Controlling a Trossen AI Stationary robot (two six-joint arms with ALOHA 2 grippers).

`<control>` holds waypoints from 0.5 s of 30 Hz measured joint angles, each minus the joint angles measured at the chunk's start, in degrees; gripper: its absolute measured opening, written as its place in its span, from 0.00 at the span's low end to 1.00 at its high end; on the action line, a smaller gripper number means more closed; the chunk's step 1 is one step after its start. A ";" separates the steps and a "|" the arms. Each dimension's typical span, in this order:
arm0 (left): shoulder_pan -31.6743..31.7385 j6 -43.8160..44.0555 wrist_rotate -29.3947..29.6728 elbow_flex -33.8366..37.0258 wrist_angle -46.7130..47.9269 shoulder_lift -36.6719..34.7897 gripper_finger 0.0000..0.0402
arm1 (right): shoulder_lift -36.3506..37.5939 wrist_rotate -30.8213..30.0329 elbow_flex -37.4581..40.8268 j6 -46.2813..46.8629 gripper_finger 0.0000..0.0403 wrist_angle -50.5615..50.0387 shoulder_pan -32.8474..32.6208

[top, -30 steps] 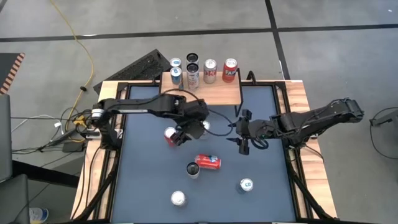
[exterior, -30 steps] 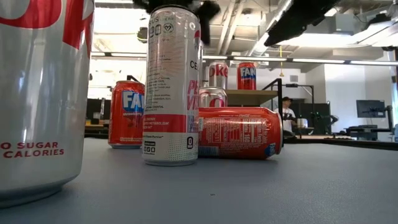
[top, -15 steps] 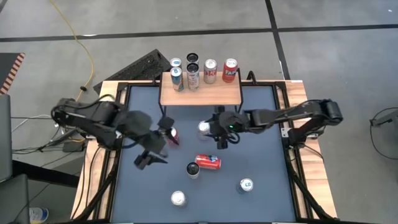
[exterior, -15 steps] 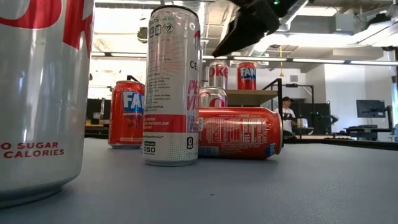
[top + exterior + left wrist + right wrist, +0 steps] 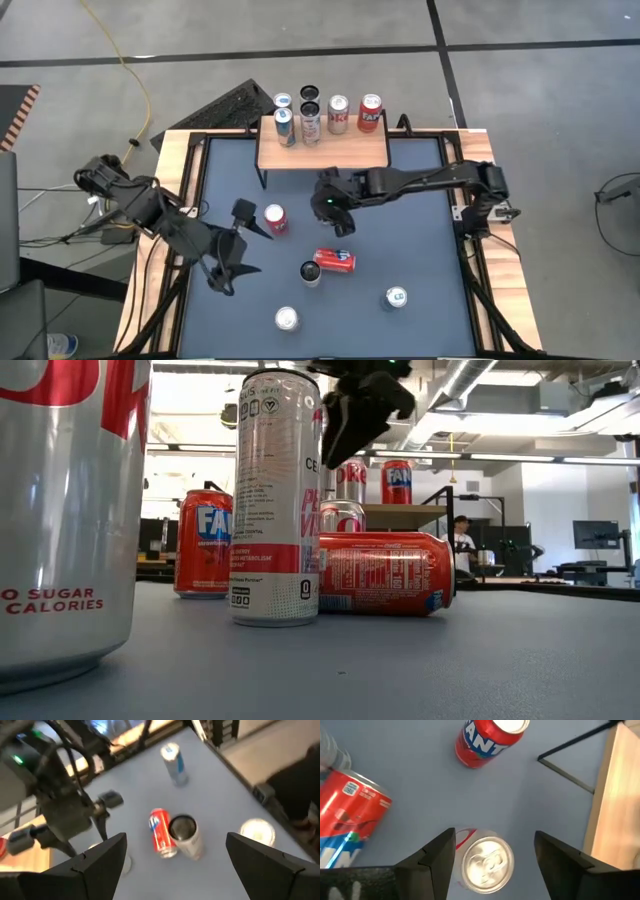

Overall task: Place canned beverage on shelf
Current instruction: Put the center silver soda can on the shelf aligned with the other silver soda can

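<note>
Right wrist view: silver can (image 5: 487, 864) upright, red band, between spread right fingers (image 5: 436, 855); left fingers (image 5: 100, 857) spread.

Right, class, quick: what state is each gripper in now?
Left gripper: open, holding nothing.
Right gripper: open, above a silver can, not gripping.

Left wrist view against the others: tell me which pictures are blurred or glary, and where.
Left wrist view: smeared throughout, the lying red can and tall can soft-edged. Right wrist view: sharp, the silver can top crisp between the right gripper fingers. Low view: the nearest can oversized at the picture's left, bright ceiling lights washing out behind. High view: evenly lit, little glare.
</note>
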State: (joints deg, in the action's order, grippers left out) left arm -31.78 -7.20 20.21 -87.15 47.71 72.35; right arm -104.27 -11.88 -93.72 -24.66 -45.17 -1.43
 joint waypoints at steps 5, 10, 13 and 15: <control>-2.85 3.04 0.72 -0.05 -1.14 -1.57 0.82 | -4.18 -0.24 -7.47 -4.32 0.64 -6.32 0.56; -4.81 5.10 2.79 -0.05 -0.75 -2.39 0.82 | -4.74 -0.40 -11.10 -4.31 0.64 -9.40 1.26; -5.68 5.81 2.68 -0.05 -0.69 -2.39 0.82 | -3.88 -0.51 -11.12 -3.25 0.64 -10.09 1.67; -6.18 6.26 2.65 -0.05 -0.45 -2.39 0.82 | -3.67 -1.56 -11.12 -1.69 0.64 -10.61 2.12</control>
State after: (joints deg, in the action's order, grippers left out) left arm -37.96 -0.94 22.86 -87.20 47.26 69.95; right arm -107.94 -13.44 -104.84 -26.35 -55.78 0.69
